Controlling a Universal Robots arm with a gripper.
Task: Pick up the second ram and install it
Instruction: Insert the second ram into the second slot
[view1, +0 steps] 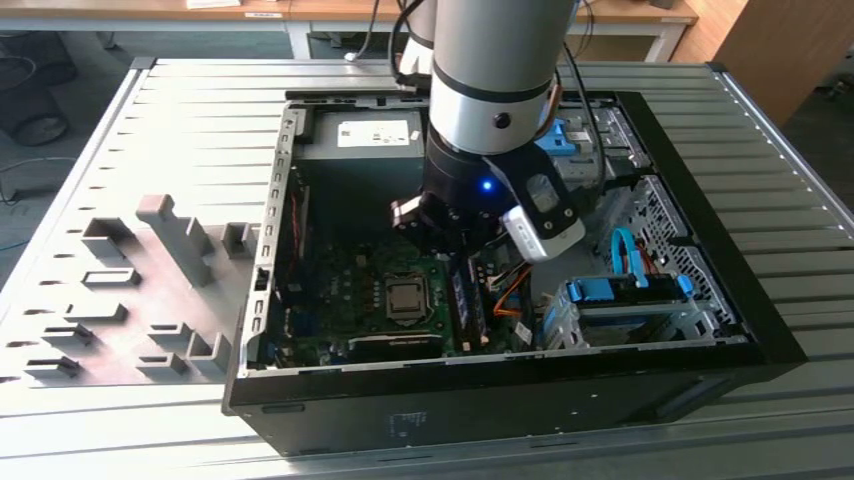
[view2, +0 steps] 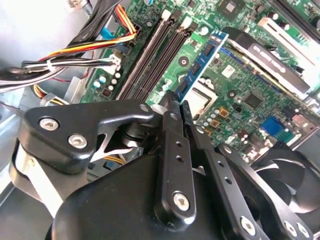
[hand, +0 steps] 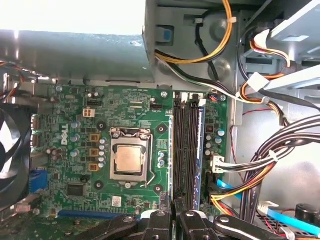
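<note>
1. The whole setup sits on a ribbed light grey metal table (view1: 174, 120), with a black computer case (view1: 507, 415) lying flat in the middle, open on top. At the exterior view's left a bunch of grey plastic blocks (view1: 174, 240) stand on the table, right beside the case. Behind it all there are wooden desks (view1: 627, 12) on pale legs
2. Inside the case there's a green motherboard (hand: 75, 125) with a shiny processor socket (hand: 129, 160) in the middle. A black fan (hand: 10, 150) sits off to one side. On the other side, past the long black memory slots (hand: 187, 150), is a tangle of yellow, orange and black cables (hand: 265, 165)
3. Writing-wise, there's a white sticker (view1: 380, 132) on the grey box at the back of the case, but the print is far too small to make out from here. The board carries white lettering and a logo as well
4. The gripper (view1: 451, 250) is down inside the case, right over the slots. A small blue light (view1: 487, 186) glows on the wrist and a white camera (view1: 547, 220) is mounted beside it. In the second wrist view its two black fingers (view2: 172, 150) are squeezed nearly together, clamped on something thin
5. That something is the memory stick (view2: 202, 62), pinched at its near end between the fingertips. It stands on edge with black chips on its face and runs along the slots on the processor side. Can't tell whether its lower edge is seated in a slot or just above it
</note>
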